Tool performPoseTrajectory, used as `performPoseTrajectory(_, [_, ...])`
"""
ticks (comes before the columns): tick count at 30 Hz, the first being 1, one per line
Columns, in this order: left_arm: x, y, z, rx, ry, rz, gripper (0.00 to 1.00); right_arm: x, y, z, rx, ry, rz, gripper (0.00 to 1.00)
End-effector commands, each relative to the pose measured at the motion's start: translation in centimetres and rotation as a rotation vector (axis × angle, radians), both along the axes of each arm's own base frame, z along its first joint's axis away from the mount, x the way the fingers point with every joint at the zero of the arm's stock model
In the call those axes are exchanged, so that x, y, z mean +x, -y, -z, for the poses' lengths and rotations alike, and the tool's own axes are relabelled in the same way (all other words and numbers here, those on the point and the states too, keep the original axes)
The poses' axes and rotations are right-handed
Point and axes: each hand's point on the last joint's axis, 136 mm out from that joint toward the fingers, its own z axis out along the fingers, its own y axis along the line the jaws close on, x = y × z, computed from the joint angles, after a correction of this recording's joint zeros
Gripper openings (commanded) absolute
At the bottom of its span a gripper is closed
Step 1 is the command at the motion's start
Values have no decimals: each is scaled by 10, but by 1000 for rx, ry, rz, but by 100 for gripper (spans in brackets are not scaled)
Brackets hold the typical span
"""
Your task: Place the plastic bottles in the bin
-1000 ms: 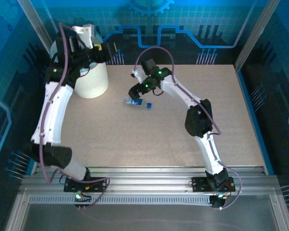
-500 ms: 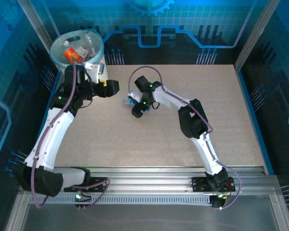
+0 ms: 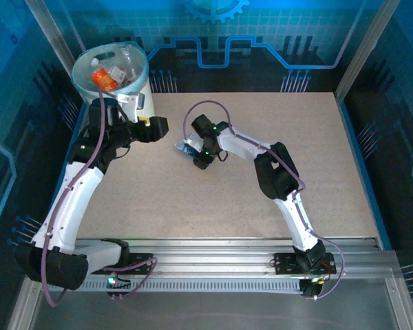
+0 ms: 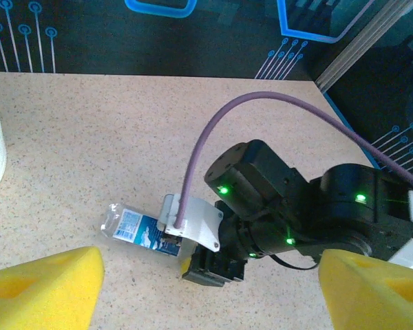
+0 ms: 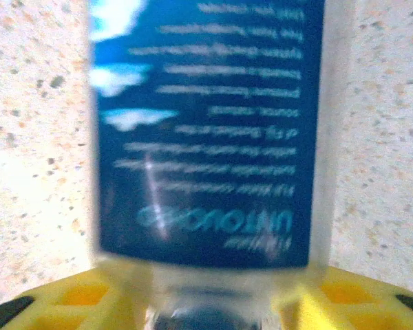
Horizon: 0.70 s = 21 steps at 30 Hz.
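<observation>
From the top external view, a cream-white bin (image 3: 140, 103) lined with a pale blue bag is seen at the far left corner of the table (image 3: 261, 192). Several bottles lie inside it, among them an orange bottle (image 3: 100, 79) and clear ones; their labels cannot be read. One blue-labelled bottle (image 3: 186, 146) lies on its side on the table, right of the bin and well apart from it. The right gripper (image 3: 197, 155) is lowered onto the bottle's right end. The left gripper (image 3: 158, 128) is held just near and right of the bin, left of the bottle and apart from it.

In the left wrist view, the left gripper (image 4: 206, 302) is shown with its two yellow foam pads (image 4: 45, 289) spread wide and nothing between them. The bottle (image 4: 134, 228) lies beyond them, its blue label marked with white patches, its right end under the right gripper (image 4: 210, 265).

In the right wrist view, the blue label (image 5: 206, 130) is seen very close and blurred. White print appears upside down; one larger word seems to read "UNTOUCHED", and the small lines cannot be read. Yellow fingers (image 5: 82, 295) flank the bottle's near end; whether it is gripped cannot be told.
</observation>
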Motion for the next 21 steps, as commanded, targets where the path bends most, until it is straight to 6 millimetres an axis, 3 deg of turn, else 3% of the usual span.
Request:
performPoseTrajectory(1, [1, -1, -21, -6, 65, -14, 83, 2, -6, -45, 56, 83, -13, 46])
performPoseTrajectory(4, [1, -1, -30, -7, 87, -12, 83, 0, -3, -58, 68, 94, -9, 42])
performPoseTrajectory(7, [-1, 0, -44, -6, 123, -4, 83, -4, -2, -75, 97, 105, -12, 25])
performPoseTrajectory(11, [-3, -2, -63, -2, 175, -9, 84, -7, 0, -100, 144, 119, -7, 25])
performPoseTrajectory(13, [-5, -2, -70, -3, 194, -5, 84, -8, 0, -108, 169, 120, -5, 34])
performPoseTrajectory(14, [-6, -2, -73, -1, 202, -4, 84, -8, 0, -107, 172, 112, 0, 44])
performPoseTrajectory(17, [-9, -4, -77, 7, 221, -8, 85, -8, -1, -92, 150, 71, 12, 68])
performPoseTrajectory(21, [-15, -7, -80, 19, 230, -14, 85, -5, -2, -56, 91, 18, 47, 71])
